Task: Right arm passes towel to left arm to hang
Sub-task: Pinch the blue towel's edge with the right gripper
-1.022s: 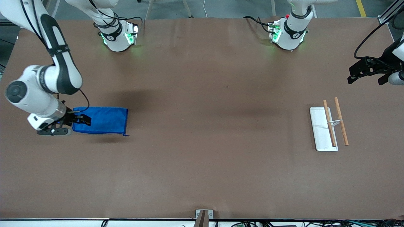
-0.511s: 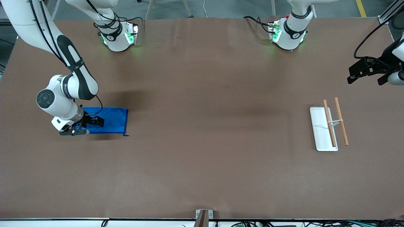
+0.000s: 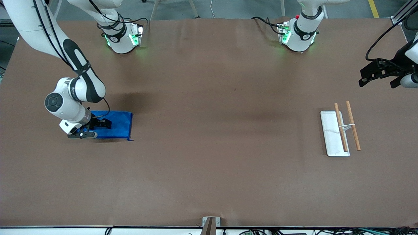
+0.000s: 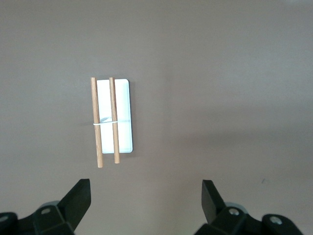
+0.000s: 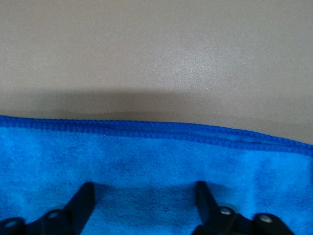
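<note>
Your right gripper (image 3: 104, 124) sits low over the towel (image 3: 119, 125), which lies flat on the table (image 3: 209, 147) at the right arm's end; its spread jaws have cloth under and between them. Your left gripper (image 3: 375, 73) hangs with jaws apart at the left arm's end, the rack (image 3: 330, 133) nearer the front camera than it, two rods (image 3: 346, 126) resting across the rack.

White jointed arms with black bands, black cables, green-lit bases, red knob on left arm (image 3: 305, 19) base, black two-finger grippers
</note>
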